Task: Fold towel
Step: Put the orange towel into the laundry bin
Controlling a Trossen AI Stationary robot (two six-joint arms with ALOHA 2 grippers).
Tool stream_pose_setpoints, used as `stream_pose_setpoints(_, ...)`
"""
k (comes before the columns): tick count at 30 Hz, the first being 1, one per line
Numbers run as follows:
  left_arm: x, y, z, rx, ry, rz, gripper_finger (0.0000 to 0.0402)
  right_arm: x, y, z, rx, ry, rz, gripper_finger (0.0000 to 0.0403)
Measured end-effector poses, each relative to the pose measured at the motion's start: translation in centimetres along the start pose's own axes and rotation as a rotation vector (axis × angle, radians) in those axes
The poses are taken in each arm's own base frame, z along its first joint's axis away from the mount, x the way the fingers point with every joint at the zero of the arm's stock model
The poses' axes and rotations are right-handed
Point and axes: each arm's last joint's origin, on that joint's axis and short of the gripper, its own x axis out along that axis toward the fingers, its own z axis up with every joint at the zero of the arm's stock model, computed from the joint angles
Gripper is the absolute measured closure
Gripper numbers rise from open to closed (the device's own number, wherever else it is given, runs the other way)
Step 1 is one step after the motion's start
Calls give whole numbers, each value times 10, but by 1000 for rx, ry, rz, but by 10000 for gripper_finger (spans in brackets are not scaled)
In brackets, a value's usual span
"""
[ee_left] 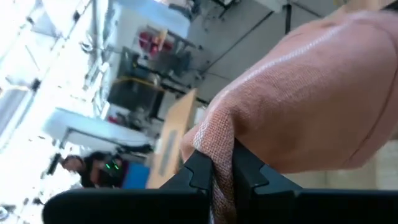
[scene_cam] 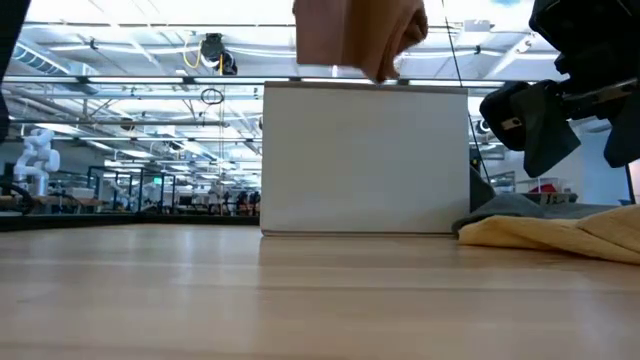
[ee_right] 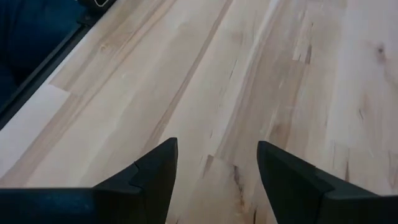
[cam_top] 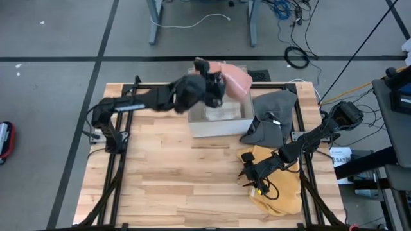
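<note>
A pink towel hangs in the air over the far side of a white box, with my left gripper shut on it. In the low view the towel shows above the box's top edge. In the left wrist view the pink cloth bulges out beyond the fingers. My right gripper stands open above bare wood at the near right, beside a yellow towel. Nothing is between its fingers. My left gripper pinches a bunched fold of the pink towel between its two fingers. The fingers reach out nearly level from the table's left. The towel is lifted clear of the table and bulges loose beyond the fingers, above the box.
A grey towel lies crumpled at the far right, next to the box. The yellow towel lies spread at the near right corner. Bare wood takes up the near left and middle. Black frame rails run along the table's sides.
</note>
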Motion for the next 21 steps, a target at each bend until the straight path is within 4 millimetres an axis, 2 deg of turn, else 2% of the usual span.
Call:
stream_pose_setpoints(3,35,-1,-25,-39,53,-68,380,0,0,0,1,-2,-1,193)
stream_pose_setpoints(6,69,-12,-45,-77,59,-165,380,0,0,0,1,-1,-1,193)
stream_pose_setpoints(13,126,-46,-80,-20,179,-219,380,0,-1,0,6,4,-2,193)
stream_pose_setpoints(17,143,-65,-94,-18,211,-317,380,0,-1,0,8,4,-2,193)
stream_pose_setpoints(21,145,-98,-109,29,244,-598,373,0,-1,0,12,4,-2,193)
